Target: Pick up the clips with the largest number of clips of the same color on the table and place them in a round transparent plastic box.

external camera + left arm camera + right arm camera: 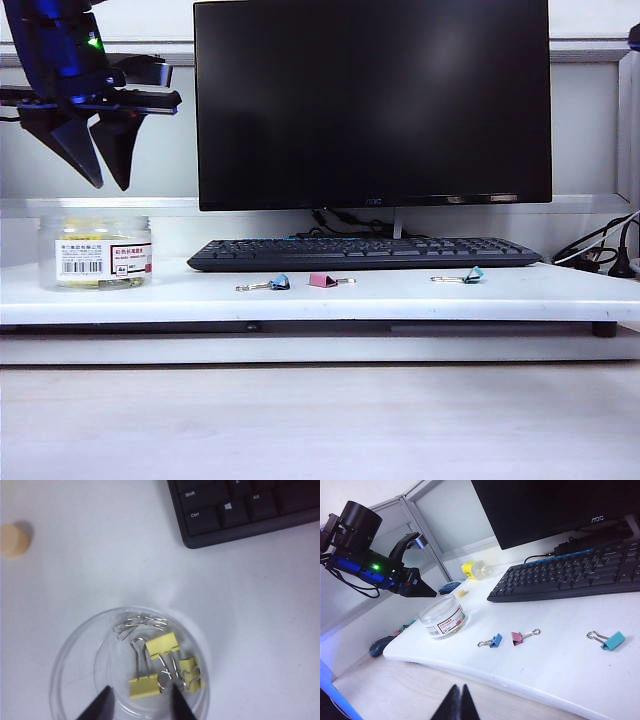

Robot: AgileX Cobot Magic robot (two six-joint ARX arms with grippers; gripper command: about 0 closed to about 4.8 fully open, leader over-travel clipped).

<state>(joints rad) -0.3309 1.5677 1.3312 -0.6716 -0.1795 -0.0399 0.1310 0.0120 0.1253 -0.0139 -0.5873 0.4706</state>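
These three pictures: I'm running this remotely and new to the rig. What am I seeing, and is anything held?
The front picture comes from a fixed camera; the other two ride on the arms' wrists. The left hand hangs open above the round transparent plastic box and holds nothing. Its own camera looks straight down into the box, where three yellow clips already lie. The right hand is shut and empty, back off the white table, looking across it. On the table, before the keyboard, lie a blue clip, a pink clip and a teal clip.
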